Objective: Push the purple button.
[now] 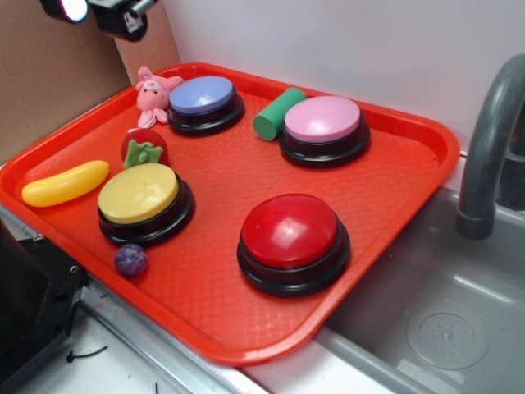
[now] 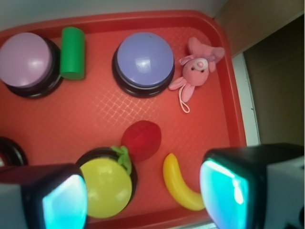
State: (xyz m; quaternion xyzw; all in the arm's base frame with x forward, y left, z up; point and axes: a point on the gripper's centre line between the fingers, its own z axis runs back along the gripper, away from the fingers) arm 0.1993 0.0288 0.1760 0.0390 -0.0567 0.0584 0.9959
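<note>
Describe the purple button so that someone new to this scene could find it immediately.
Start at the red tray beside the sink and go to its far row of two dome buttons. The purple button is the one next to the pink plush toy, with a periwinkle top on a black base. Its row-mate, the pink button, sits beside a green cylinder; the purple marbled ball is far smaller.

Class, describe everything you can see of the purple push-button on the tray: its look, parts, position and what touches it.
The round bluish-purple dome push-button has a smooth, glossy, plastic-looking cap sitting on a wider black base. It stands upright and looks unpressed near the back edge of the textured red plastic tray. The small pink plush toy lies right beside it, close to or touching its base; the green cylinder lies apart on the other side. The end effector is open, high over the tray, not touching it.
</note>
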